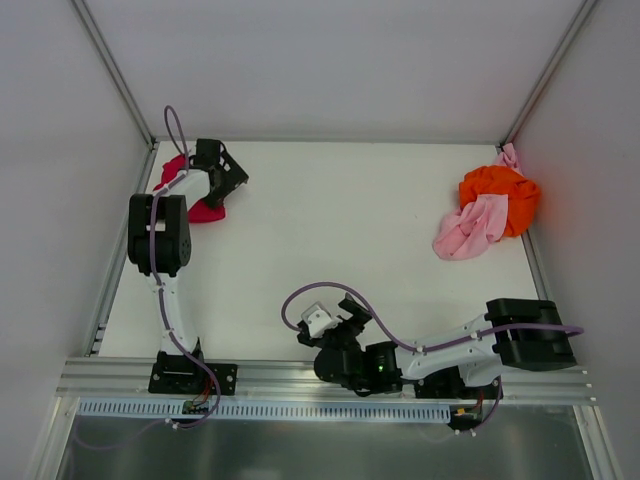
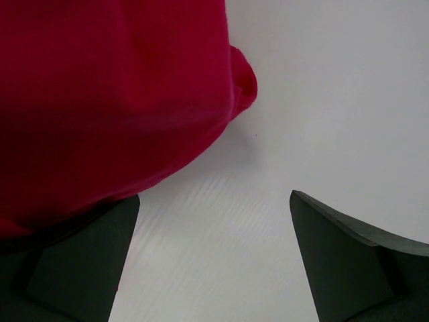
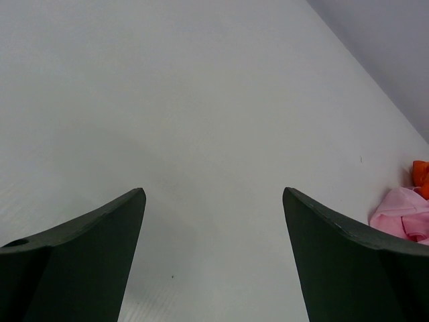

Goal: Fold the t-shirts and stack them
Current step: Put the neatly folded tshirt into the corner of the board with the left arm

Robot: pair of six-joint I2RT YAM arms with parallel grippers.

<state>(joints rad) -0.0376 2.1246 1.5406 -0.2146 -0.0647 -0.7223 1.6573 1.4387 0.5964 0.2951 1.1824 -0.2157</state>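
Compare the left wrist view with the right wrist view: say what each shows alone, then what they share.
Left wrist only: the crimson t-shirt, bunched, filling the upper left and reaching one finger of the left claw. Right wrist only: the pale pink t-shirt and a sliver of the orange t-shirt at the right edge. Shared: the white table; the left claw and the right claw both stand open, gripping nothing.

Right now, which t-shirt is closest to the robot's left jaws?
The crimson t-shirt, bunched at the far left, right by the open left jaws. The orange t-shirt and pink t-shirt lie together at the far right.
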